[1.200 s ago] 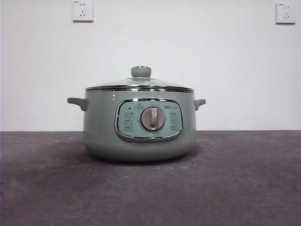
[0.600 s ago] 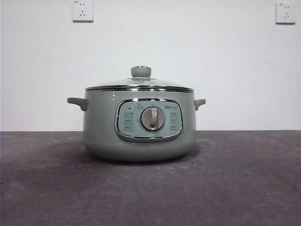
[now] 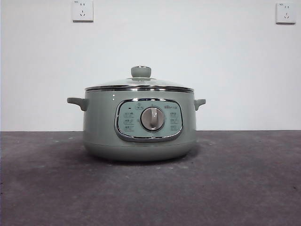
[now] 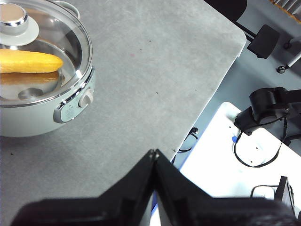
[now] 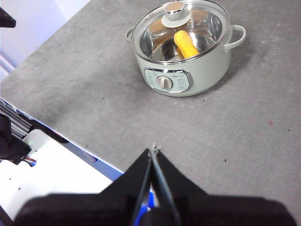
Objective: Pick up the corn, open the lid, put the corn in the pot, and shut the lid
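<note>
Grey tabletop gives you bare room all round the pot, well off its edges. Lid sits closed on top. Corn lies flat inside, long axis across the pot's floor. Left tool and right tool are clenched empty, far back near the edge.

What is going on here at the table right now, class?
Nothing is being handled. The corn lies inside the pot, and the lid sits closed on top. The left gripper and right gripper are both shut, hold nothing, and are pulled back near the table edge, away from the pot. Judging by this, the job looks finished.
</note>
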You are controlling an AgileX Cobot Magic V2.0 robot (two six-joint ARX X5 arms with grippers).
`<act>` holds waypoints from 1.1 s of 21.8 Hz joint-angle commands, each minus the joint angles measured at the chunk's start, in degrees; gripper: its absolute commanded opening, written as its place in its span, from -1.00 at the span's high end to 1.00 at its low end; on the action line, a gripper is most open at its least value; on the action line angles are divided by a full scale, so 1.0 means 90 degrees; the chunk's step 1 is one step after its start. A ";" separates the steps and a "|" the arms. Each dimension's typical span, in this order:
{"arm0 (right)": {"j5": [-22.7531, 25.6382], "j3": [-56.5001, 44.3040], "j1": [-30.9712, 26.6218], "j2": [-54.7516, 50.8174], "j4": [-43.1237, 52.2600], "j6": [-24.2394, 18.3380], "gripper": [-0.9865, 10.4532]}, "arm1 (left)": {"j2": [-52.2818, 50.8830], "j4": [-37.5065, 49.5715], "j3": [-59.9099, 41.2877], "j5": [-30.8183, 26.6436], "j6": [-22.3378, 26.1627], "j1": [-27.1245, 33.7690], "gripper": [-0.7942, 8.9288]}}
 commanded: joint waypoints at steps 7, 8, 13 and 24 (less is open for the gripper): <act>0.0005 -0.0034 0.0010 -0.0012 -0.0168 -0.0044 0.83 | 0.0073 0.0430 -0.0027 -0.0109 -0.0041 -0.0015 0.84; 0.0005 -0.0034 0.0010 -0.0012 -0.0168 -0.0044 0.83 | 0.0102 0.0602 -0.0027 -0.0117 -0.0012 -0.0015 0.84; 0.0005 -0.0034 0.0010 -0.0012 -0.0168 -0.0044 0.83 | -0.0002 0.2091 -0.0041 -0.0950 0.0515 0.0257 0.84; 0.0005 -0.0034 0.0010 -0.0005 -0.0168 -0.0044 0.83 | -0.2414 0.6268 -0.3553 -0.1175 0.0889 0.2482 0.84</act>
